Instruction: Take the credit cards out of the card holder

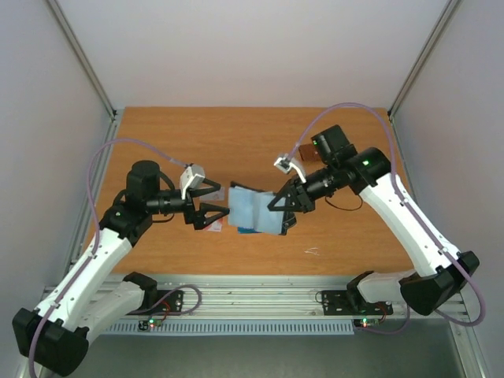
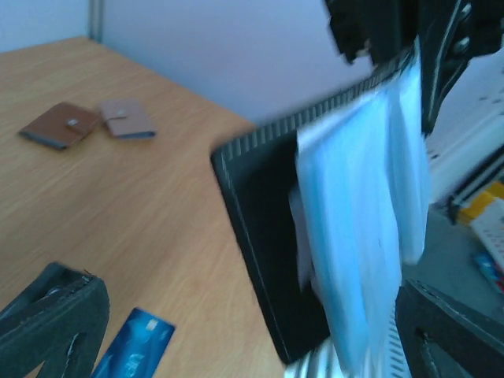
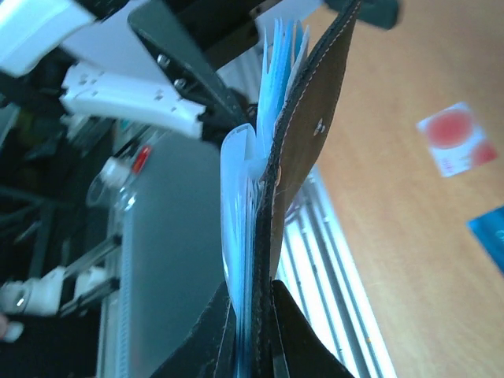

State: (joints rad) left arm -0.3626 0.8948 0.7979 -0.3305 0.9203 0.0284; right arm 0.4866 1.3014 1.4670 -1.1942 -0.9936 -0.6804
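Above the middle of the wooden table (image 1: 236,134), the card holder (image 1: 253,209) hangs in the air, clamped at its right end by the right gripper (image 1: 278,206). Its fingers are clenched on the black cover, and the right wrist view shows the holder edge-on rising from between them. The holder is folded open, with its light blue lining (image 2: 358,213) and slot leaves fanned out towards the left arm.

The left gripper (image 1: 221,201) is released, its jaws spread wide with nothing in them. It points at the holder's free left edge, just beside it; I cannot tell whether a fingertip touches it. From the left wrist the holder fills the space ahead between the two fingers (image 2: 51,319).

Three cards, one of them pale grey, lie flat on the table beneath and beside the holder. The white card with a red circle (image 3: 457,138) and the blue card (image 2: 135,353) are near each other but apart, on the side towards the near edge.

The far half of the table is open wood. At its far right, partly behind the right arm, the brown wallet (image 2: 59,126) and the tan-pink wallet (image 2: 126,118) lie side by side, well away from both grippers. The near edge ends in a metal rail (image 1: 260,295).
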